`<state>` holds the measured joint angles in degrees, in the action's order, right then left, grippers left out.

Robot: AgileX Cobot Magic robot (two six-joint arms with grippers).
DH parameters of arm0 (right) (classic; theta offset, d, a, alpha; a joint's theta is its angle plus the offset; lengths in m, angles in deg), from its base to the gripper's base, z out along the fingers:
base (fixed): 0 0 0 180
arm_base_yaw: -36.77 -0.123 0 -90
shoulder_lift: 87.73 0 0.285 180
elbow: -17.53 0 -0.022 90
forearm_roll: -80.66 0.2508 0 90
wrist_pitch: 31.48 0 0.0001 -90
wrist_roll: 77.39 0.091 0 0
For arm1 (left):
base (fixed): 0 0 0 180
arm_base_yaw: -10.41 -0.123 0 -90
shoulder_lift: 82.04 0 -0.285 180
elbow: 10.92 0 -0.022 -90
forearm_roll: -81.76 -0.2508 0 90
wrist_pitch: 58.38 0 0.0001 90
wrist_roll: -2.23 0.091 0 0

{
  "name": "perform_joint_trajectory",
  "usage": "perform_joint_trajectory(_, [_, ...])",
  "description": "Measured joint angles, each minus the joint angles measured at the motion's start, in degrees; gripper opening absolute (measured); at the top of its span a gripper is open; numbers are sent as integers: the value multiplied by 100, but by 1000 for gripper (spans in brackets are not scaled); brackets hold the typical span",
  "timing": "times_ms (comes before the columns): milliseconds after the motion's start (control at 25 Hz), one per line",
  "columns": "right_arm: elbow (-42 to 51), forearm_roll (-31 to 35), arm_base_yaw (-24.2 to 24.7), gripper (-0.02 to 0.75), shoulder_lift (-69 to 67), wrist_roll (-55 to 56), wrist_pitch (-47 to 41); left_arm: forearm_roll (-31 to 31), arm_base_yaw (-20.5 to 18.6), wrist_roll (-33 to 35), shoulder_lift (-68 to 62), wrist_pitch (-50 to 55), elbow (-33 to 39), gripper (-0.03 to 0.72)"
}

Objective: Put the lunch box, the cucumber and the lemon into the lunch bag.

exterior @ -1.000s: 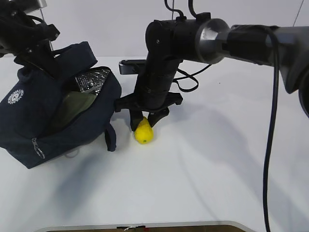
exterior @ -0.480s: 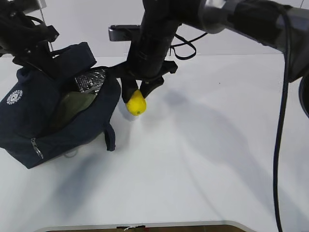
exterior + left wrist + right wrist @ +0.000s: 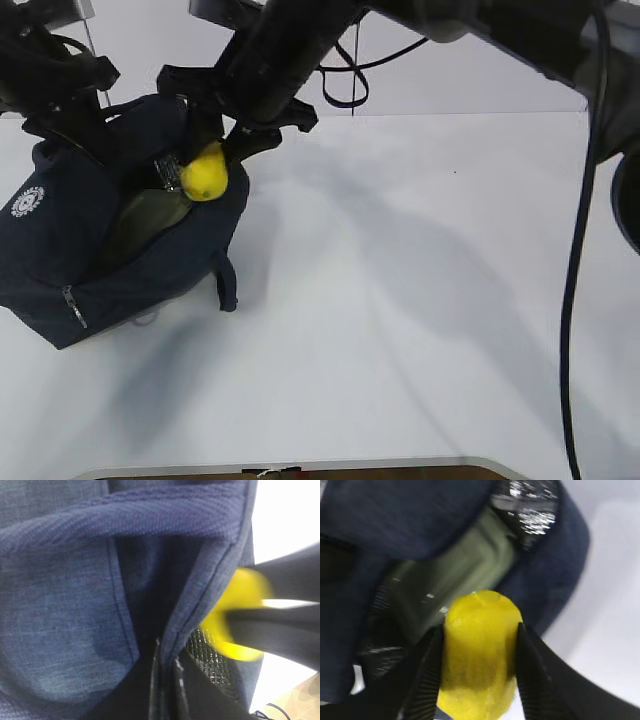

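- The step in hand looks like the drop of the lemon (image 3: 204, 177) into the lunch bag (image 3: 60, 260). To do it well, I would carry the fruit further toward 9 o'clock in the exterior view, until it hangs over the middle of the opening and not over the rim at 3 o'clock, then lower it before letting go, so it cannot bounce out onto the table (image 3: 420, 300).
- The pale green lid of the lunch box (image 3: 470, 570) shows inside the bag, beside the silver lining (image 3: 535, 510); the lemon should land next to or on it, gently. The cucumber I cannot make out.
- The right gripper (image 3: 480, 650) is clenched on the lemon, one ribbed finger at 9 o'clock of the fruit and one at 3 o'clock, the jaws about a lemon's width apart.
- The left gripper (image 3: 70, 120) sits at the bag's upper edge at 10 o'clock and seems to hold the fabric open; whether it is closed on the cloth, I cannot tell.
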<state>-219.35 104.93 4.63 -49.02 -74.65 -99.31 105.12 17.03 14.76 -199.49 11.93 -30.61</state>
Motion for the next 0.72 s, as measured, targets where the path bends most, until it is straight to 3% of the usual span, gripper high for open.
perform_joint_trajectory(440, [-5,1286,0,340,-652,-17,708,-5,0,-11,0,0,0,-15])
perform_joint_trajectory(720, [-5,1420,0,403,-701,-30,1020,-14,0,-11,0,0,0,-15])
